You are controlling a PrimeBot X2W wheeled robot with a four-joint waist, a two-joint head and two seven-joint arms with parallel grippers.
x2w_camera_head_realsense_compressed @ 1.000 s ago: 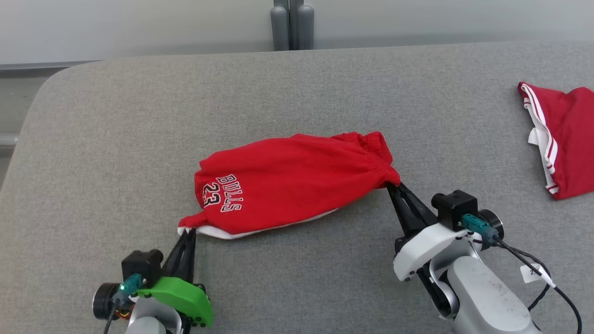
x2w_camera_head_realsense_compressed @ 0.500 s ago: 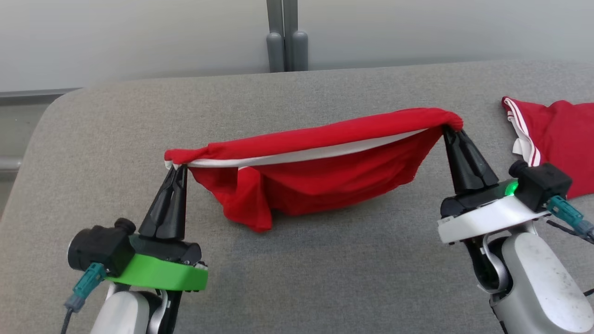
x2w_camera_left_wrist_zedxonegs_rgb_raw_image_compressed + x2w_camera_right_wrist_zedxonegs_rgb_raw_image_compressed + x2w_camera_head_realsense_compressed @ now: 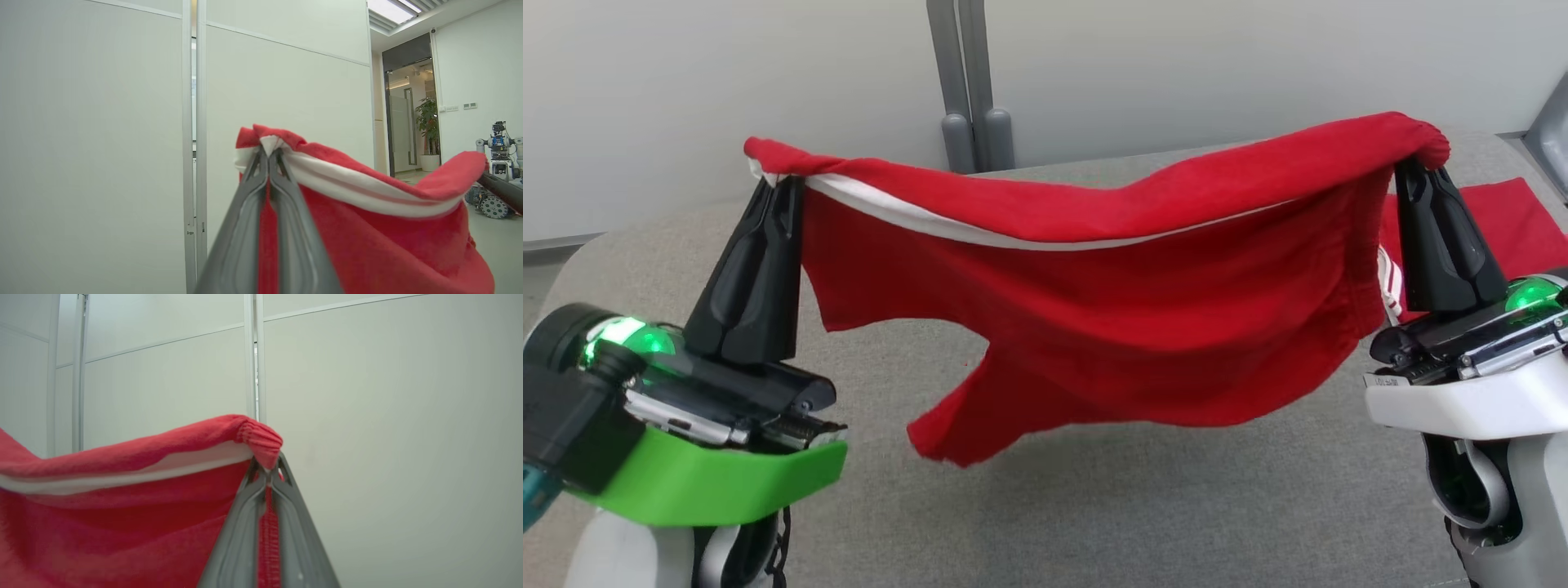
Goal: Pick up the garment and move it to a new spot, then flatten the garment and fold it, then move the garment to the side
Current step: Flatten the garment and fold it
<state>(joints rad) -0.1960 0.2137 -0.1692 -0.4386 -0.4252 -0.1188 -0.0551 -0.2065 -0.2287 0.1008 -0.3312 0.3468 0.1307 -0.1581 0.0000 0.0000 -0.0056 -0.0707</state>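
- Red shorts (image 3: 1094, 327) hang in the air above the grey padded surface (image 3: 1094, 523), stretched sideways between two pincers like washing on a line.
- Left pincer (image 3: 778, 184), on the arm with the green cover, has its two dark fingers pressed together on one upper corner of the shorts, where a white stripe runs along the edge.
- Right pincer (image 3: 1413, 167), on the arm with the white cover, is clamped in the same way on the opposite upper corner, at the gathered elastic waistband.
- Both pincers point upward, with the top edge of the shorts sagging slightly between them.
- Below that edge the cloth falls loose, and one leg hangs lowest, left of centre. Its tip hangs clear of the surface.
- From the left wrist, the left pincer (image 3: 269, 153) shows red cloth and white trim nipped at its tips.
- From the right wrist, the right pincer (image 3: 267, 469) grips the ribbed red waistband.
- A second red garment (image 3: 1511, 220) with white stripes lies on the surface behind the right pincer.
- A grey post (image 3: 968, 82) stands against the pale wall (image 3: 686, 82) beyond the surface.
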